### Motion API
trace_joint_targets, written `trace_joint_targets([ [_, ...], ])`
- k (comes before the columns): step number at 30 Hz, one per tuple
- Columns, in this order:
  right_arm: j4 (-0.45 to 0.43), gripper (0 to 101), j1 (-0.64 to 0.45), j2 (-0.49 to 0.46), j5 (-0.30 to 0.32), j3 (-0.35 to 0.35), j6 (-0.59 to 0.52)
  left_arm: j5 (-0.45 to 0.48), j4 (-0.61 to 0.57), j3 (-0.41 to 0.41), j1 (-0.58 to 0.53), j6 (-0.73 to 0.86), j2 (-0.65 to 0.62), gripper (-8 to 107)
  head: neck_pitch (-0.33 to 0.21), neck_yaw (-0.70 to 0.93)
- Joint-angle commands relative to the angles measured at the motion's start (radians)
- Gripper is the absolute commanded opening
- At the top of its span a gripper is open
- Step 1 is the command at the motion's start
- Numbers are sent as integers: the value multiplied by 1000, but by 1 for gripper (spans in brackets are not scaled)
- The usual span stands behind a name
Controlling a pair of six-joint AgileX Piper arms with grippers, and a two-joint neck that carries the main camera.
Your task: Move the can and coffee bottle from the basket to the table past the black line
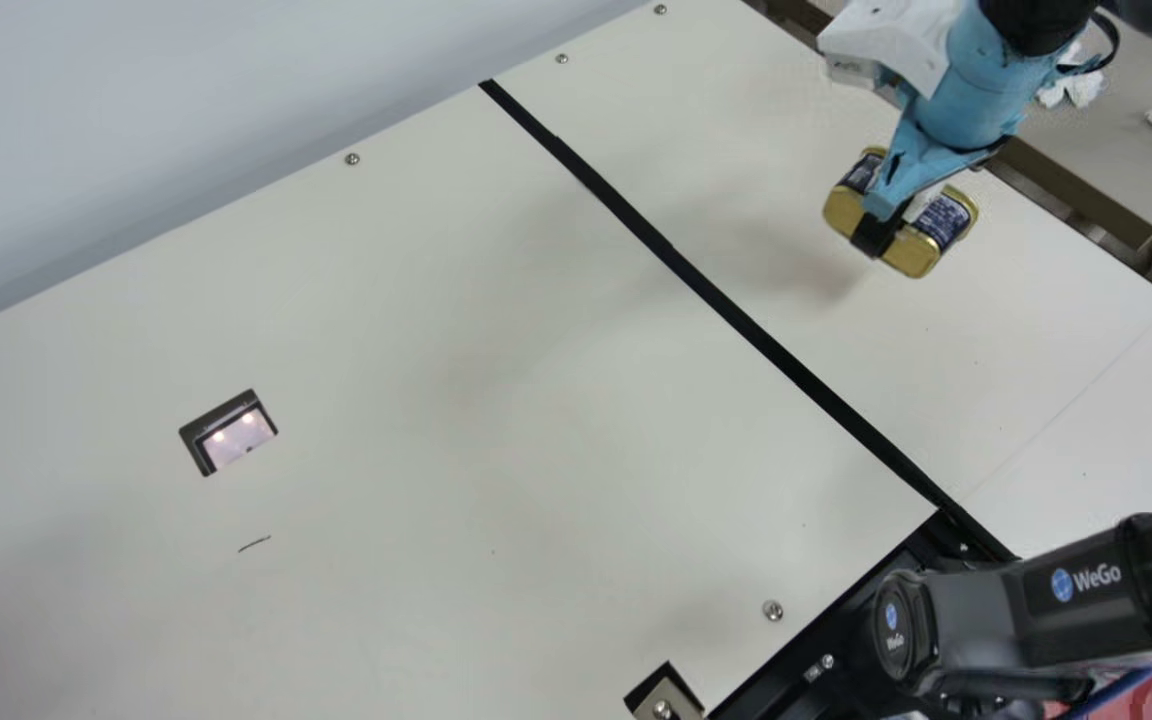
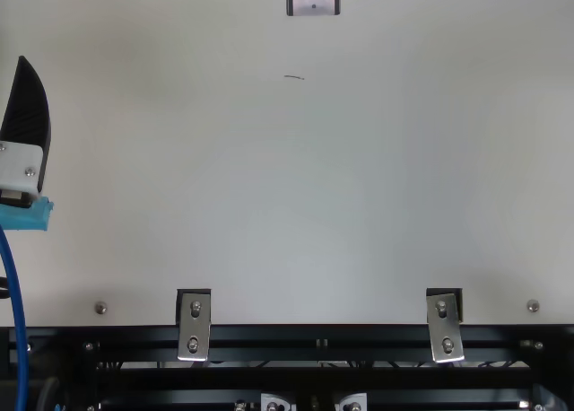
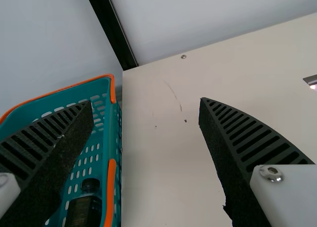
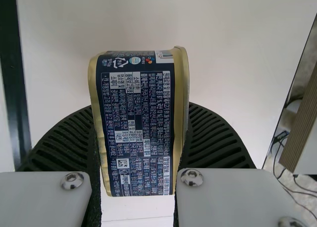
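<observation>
Main view: can (image 1: 942, 222) is pinched by R gripper (image 4: 140, 108) past blk line (image 1: 676, 258), unplaced; btl (image 3: 84, 210) near spread L gripper (image 3: 146, 102) is to be moved from basket (image 3: 111, 187).

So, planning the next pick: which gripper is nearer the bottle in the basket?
Left. The left gripper hangs open by the basket with the bottle; the right gripper holds the can beyond the black line.

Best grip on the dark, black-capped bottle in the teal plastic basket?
Probably high on the bottle, just below its narrower black cap, coming down through the open top of the basket; the orange-trimmed wall close beside it hinders a side approach.
</observation>
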Motion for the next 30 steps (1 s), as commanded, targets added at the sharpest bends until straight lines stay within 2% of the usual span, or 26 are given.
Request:
trace_joint_targets([
  [1, -10, 0, -17, 9, -17, 8, 0, 0, 0, 0, 0, 0, 0, 90, -20, -20],
  [7, -12, 0, -63, 35, -67, 45, -7, 0, 0, 0, 0, 0, 0, 90, -20, -20],
  [19, 48, 0, -138, 76, -174, 111, -63, 0, 0, 0, 0, 0, 0, 90, -20, -20],
  [20, 51, 46, -142, 77, -181, 115, -66, 0, 0, 0, 0, 0, 0, 90, -20, -20],
  [21, 57, 101, -146, 78, -187, 119, -71, 0, 0, 0, 0, 0, 0, 90, -20, -20],
  [26, 88, 101, -153, 54, -205, 129, -96, 0, 0, 0, 0, 0, 0, 90, -20, -20],
  [30, 129, 101, -140, 4, -187, 114, -122, 0, 0, 0, 0, 0, 0, 90, -20, -20],
])
